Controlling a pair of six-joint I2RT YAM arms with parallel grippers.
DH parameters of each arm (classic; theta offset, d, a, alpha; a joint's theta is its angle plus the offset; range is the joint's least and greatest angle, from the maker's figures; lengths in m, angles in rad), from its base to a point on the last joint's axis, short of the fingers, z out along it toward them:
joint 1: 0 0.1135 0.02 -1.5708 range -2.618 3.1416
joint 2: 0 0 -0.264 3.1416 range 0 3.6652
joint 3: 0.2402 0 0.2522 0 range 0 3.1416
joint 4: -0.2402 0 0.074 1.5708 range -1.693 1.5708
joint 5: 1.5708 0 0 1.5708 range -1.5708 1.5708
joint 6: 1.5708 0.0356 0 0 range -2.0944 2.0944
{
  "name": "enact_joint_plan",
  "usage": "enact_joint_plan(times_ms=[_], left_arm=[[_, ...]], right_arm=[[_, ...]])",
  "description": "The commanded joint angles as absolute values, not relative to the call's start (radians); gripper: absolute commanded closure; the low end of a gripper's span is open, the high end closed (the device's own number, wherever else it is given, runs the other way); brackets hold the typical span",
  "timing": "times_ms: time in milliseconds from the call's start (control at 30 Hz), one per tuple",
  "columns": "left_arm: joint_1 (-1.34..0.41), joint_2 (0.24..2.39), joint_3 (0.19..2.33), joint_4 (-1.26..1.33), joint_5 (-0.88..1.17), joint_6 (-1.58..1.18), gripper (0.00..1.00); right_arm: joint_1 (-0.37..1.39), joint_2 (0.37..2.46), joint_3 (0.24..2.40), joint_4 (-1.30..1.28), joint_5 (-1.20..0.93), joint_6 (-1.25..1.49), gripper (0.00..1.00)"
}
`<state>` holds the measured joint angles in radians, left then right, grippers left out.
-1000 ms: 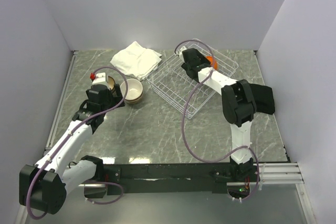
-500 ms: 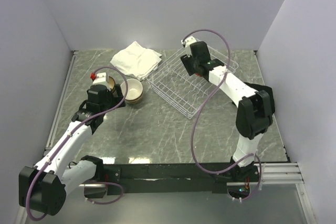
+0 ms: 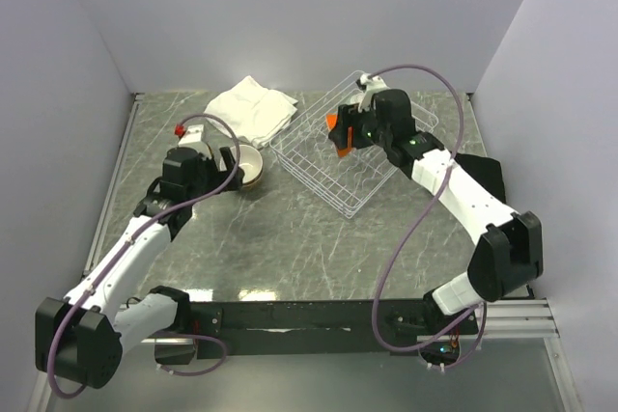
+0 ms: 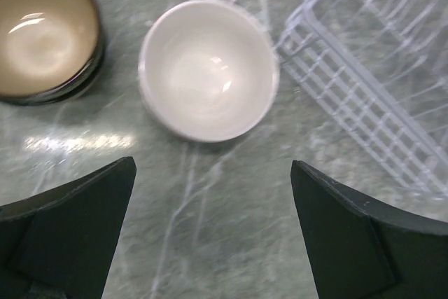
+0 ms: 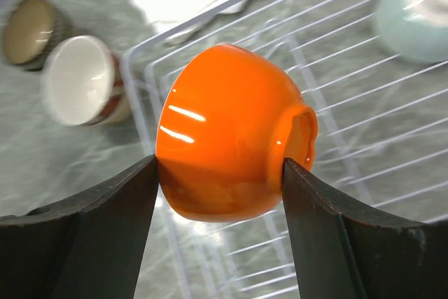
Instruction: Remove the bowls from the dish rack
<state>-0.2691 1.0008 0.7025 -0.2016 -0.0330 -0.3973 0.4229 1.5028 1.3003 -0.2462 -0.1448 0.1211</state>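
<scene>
Holding orange bowl [image 5: 224,131] in right hand [image 5: 218,166], hand clamped tight on it, bowl tipped sideways above rack [image 3: 333,185]. I see pale green bowl [image 5: 414,12] sitting inside rack. Left hand [image 4: 211,166] spread wide, empty, above white bowl [image 4: 206,78], which stands on table [image 3: 290,238] just beside rack. Tan bowl [image 4: 43,29] near white one, apart.

A grey-green marbled table [image 3: 290,238] (glossy, catching soft patches of glare) sits boxed in by plain pale lavender walls [image 3: 290,7] at back, left and right.
</scene>
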Motion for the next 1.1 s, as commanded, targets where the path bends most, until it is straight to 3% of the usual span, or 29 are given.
enact_joint_plan(times_ms=[0, 367, 700, 1067], left_arm=[[-0.313, 1.057, 0.805, -0.069, 0.084, -0.457, 0.01], [-0.420, 1.199, 0.882, 0.123, 0.222, -0.574, 0.01], [-0.474, 1.253, 0.841, 0.233, 0.314, -0.667, 0.02], [-0.482, 1.292, 0.784, 0.287, 0.318, -0.770, 0.17]], right_arm=[[0.420, 1.399, 1.194, -0.039, -0.351, 0.340, 0.60], [0.420, 1.247, 0.902, 0.374, -0.549, 0.713, 0.60], [0.419, 1.221, 0.805, 0.572, -0.621, 0.879, 0.60], [0.420, 1.239, 0.739, 0.732, -0.658, 1.003, 0.59]])
